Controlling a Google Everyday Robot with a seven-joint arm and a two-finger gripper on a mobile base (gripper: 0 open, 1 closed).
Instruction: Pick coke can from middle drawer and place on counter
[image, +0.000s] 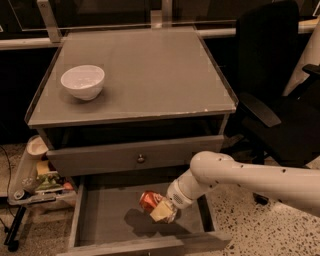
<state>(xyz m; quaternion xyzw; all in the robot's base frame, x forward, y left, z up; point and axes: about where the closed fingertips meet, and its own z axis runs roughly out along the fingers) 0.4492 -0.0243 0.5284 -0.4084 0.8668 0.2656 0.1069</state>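
Room: dim, speckled floor, black office chair to the right of a grey cabinet.
Counter: counter is the flat grey cabinet top with a thin pale rim.
Bowl: white bowl sits upright on the counter's left side, toward the front, well apart from everything else.
Upper drawer: drawer front is closed just under the counter, with a round knob at its centre.
Middle drawer: middle drawer is pulled out below the closed front, its grey floor and low side walls exposed.
Arm: white arm comes in from the right edge and angles down-left into the open drawer.
Gripper: gripper is inside the middle drawer, roughly mid-width, right of centre.
Fingers: pale fingers are closed around the coke can, one pad covering its lower right side.
Coke can: coke can is red-orange, tilted and held at the gripper tip over the drawer floor.
Shadow: dark patch on the drawer floor just below-left of the can; cannot tell if the can touches the floor.
Left side: low cart with mixed clutter stands beside the cabinet; items too small to identify.
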